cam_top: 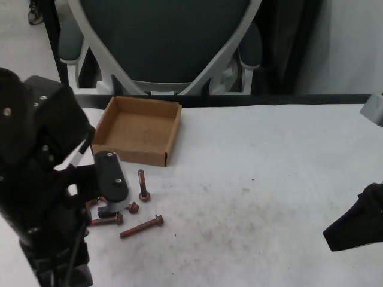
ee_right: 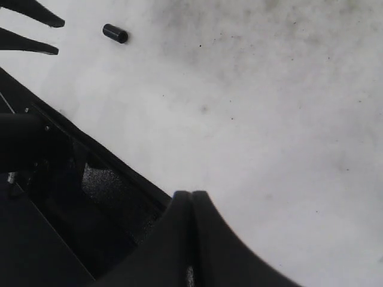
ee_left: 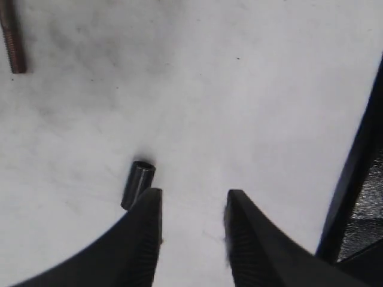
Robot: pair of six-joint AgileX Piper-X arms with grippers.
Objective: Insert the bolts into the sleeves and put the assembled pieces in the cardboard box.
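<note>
A short black sleeve (ee_left: pixel 137 184) lies on the white bench just outside one fingertip of my left gripper (ee_left: pixel 192 206), which is open and holds nothing. The same sleeve (ee_right: pixel 115 33) lies farther off in the right wrist view, close to the left gripper's fingertips (ee_right: pixel 36 45). Several copper bolts lie loose near the left arm: one (cam_top: pixel 142 185) below the box, one long one (cam_top: pixel 141 227) nearer the front, one (cam_top: pixel 108 220) beside the arm. The open cardboard box (cam_top: pixel 169 139) stands at the back left. My right gripper (ee_right: pixel 191 200) is shut and holds nothing, low over the bench.
The right arm (cam_top: pixel 358 227) sits at the bench's front right. A bolt's threaded end (ee_left: pixel 12 36) lies farther out in the left wrist view. An office chair (cam_top: pixel 167 42) stands behind the bench's far edge. A dark edge strip (ee_right: pixel 90 161) runs along the bench.
</note>
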